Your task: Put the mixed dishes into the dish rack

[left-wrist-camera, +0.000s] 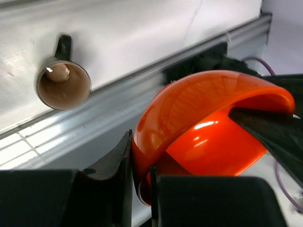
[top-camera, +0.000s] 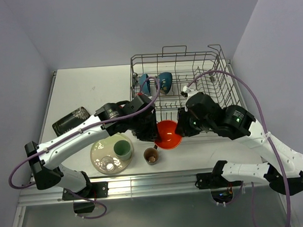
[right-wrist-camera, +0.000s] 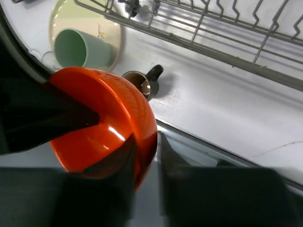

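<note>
Count: one orange bowl (top-camera: 168, 135), one small brown mug (top-camera: 151, 155), one pale green cup (top-camera: 123, 148), one clear glass (top-camera: 109, 164), one cream round plate (top-camera: 97, 149), one dish rack (top-camera: 211, 85) at the counter's (top-camera: 89, 89) far right corner. In the rack, a blue-inside bowl (top-camera: 165, 82) stands on edge with a second bluish dish (top-camera: 144, 83) just beside it, both partly behind a purple cable; the second cannot be named for sure. Black square plates (top-camera: 70, 121) lie by the left edge, number not readable. The cup and the glass rest on the plate toward the near edge, with the mug just right of the plate. The orange bowl is outside the rack, just off its near left corner, held in the air between the two grippers. The top view hides both grasps under the arms. The left wrist view shows the left gripper (left-wrist-camera: 141, 176) nearly closed, with the bowl's rim clamped between its fingers, the mug lying open-mouthed on the counter beyond, and a dark finger of the other arm entering at the right. The right wrist view shows the right gripper (right-wrist-camera: 147, 158) opening around the opposite rim, with the cup, plate, mug and the rack's near wires behind. The lower part of both wrist views is blurred black gripper body, and the bowl's foot is cut off in each.
</note>
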